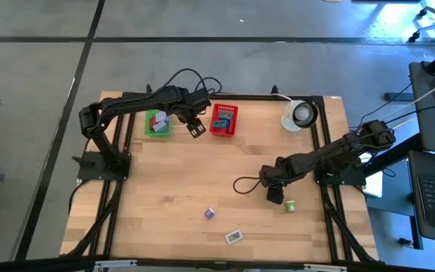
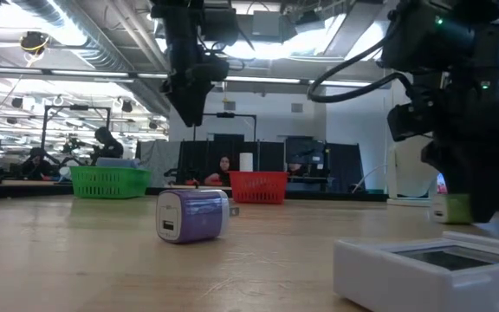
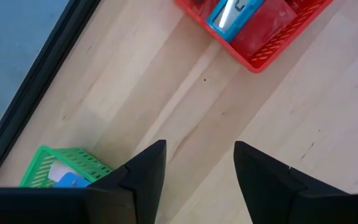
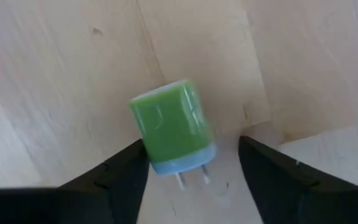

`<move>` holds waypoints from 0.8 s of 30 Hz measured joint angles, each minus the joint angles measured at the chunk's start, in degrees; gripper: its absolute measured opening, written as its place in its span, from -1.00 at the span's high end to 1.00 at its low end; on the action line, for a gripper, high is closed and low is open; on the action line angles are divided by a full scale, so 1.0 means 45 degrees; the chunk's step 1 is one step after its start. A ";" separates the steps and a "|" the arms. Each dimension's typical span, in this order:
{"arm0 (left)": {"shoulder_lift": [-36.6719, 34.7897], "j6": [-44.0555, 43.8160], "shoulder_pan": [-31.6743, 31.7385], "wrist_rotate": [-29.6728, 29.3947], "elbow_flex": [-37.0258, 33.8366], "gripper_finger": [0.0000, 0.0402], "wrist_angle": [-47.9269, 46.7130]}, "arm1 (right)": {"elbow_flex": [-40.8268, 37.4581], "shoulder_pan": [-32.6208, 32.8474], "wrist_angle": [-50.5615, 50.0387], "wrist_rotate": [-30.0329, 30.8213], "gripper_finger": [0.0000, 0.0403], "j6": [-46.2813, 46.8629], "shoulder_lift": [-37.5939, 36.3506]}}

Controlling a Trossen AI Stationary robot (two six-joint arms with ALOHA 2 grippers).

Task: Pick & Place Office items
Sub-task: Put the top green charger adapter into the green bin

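My right gripper (image 1: 276, 196) is low over the table's near right part and open. In the right wrist view its fingers (image 4: 191, 143) stand on either side of a green block (image 4: 173, 127) with two metal prongs, which lies on its side on the wood; I see no touch. My left gripper (image 1: 195, 127) hangs open above bare wood (image 3: 197, 149) between the green basket (image 1: 157, 122) and the red basket (image 1: 223, 119). A lavender block (image 1: 210, 214) and a white flat piece (image 1: 234, 236) lie near the near edge. Both baskets hold small items.
A white round cup-like thing (image 1: 299, 115) stands at the far right corner. A loop of black cable (image 1: 244, 183) hangs by the right arm. The table's middle is bare wood (image 1: 202, 170). People sit in the room beyond the far edge.
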 joint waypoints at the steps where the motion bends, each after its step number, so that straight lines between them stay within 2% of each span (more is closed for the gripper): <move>1: 0.0003 0.0000 0.0000 0.0000 0.0000 0.08 0.0055 | -0.0006 0.0000 0.0036 0.0009 -0.18 -0.0011 0.0000; 10: 0.0003 -0.0039 0.0000 -0.0010 0.0000 0.08 0.0686 | -0.0029 -0.0121 0.0592 -0.0003 0.41 -0.0569 0.0029; 17: 0.0003 -0.0224 0.0000 -0.0005 0.0000 0.08 0.0724 | -0.0024 -0.0391 0.0779 -0.0326 0.71 -0.0180 0.0044; 21: 0.0003 -0.0228 0.0000 -0.0005 0.0000 0.08 0.0724 | -0.0024 -0.0437 0.0816 -0.0251 0.76 -0.0185 0.0044; 24: 0.0003 -0.0117 0.0000 -0.0005 0.0000 0.08 0.0724 | -0.0024 -0.0445 0.0812 -0.0248 0.62 -0.0010 0.0044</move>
